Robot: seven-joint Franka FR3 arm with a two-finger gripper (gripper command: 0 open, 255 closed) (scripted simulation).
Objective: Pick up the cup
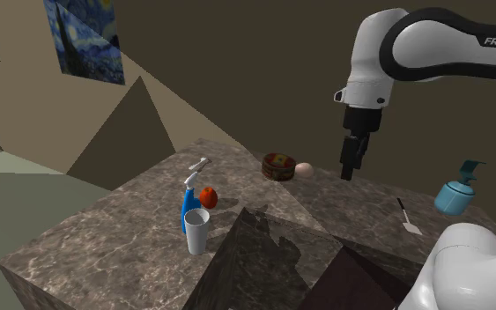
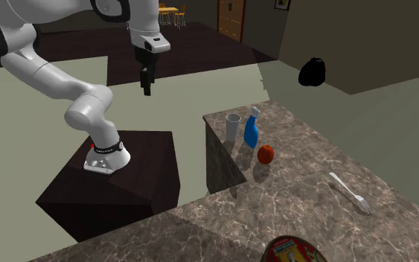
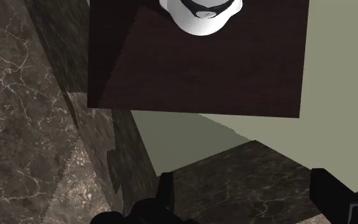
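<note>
1. The gripper is seen in the wrist view with its two black fingers spread wide apart, and nothing is held between them.
2. In the second exterior view the gripper is hung in the air above the dark stand, well apart from the counter.
3. The cup, drawn white, is stood upright near a corner of the marbled counter.
4. A blue spray bottle is placed just beside the cup, and a red fruit is found near the bottle.
5. A round tin and a pale egg-like thing are set farther along the counter.
6. A white fork is laid flat, well apart from the cup.
</note>
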